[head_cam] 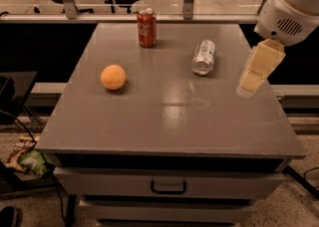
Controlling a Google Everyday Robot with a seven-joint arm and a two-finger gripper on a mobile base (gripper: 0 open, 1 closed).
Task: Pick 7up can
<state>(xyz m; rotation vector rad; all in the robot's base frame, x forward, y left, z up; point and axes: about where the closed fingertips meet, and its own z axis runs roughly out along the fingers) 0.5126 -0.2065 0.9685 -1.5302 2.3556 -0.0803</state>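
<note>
The 7up can (204, 56), silvery-grey with faint green and white markings, lies on its side on the grey table (164, 116), right of centre toward the back, its shiny end facing me. My gripper (256, 69), cream-coloured below the white arm, hangs over the table's right side. It is to the right of the can, a little nearer to me, and apart from it. It holds nothing that I can see.
A red cola can (146, 21) stands upright at the back, left of the 7up can. An orange (113, 77) lies on the left half. A drawer handle (168, 187) shows below the front edge. A railing and office chairs stand behind.
</note>
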